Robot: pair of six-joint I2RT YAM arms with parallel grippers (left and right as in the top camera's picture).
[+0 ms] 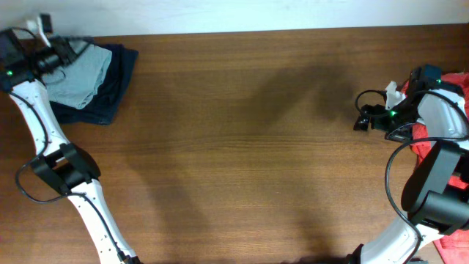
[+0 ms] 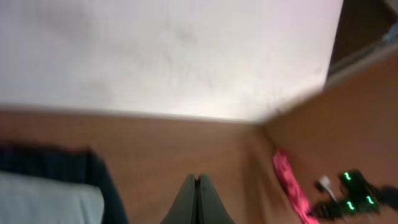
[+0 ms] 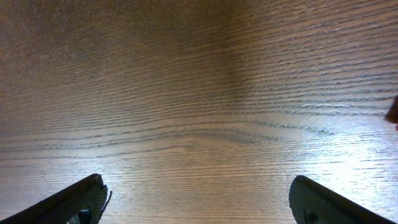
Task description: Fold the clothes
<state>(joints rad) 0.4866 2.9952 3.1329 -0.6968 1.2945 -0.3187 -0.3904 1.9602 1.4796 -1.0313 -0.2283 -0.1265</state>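
Observation:
A folded stack lies at the table's far left corner: a grey garment (image 1: 77, 73) on top of a navy one (image 1: 117, 84). Both show in the left wrist view, grey (image 2: 43, 199) and navy (image 2: 62, 163). My left gripper (image 1: 64, 53) is over the stack's upper left; its fingers (image 2: 198, 186) are shut and empty. A red garment (image 1: 438, 147) is bunched at the right edge, mostly under my right arm; it also shows in the left wrist view (image 2: 289, 183). My right gripper (image 1: 360, 119) is left of it, its fingers (image 3: 199, 199) wide open over bare wood.
The brown wooden table (image 1: 249, 147) fills the overhead view. A white wall (image 2: 168, 56) runs behind the back edge. A white tag or connector (image 1: 393, 92) sits on the right arm near the red garment.

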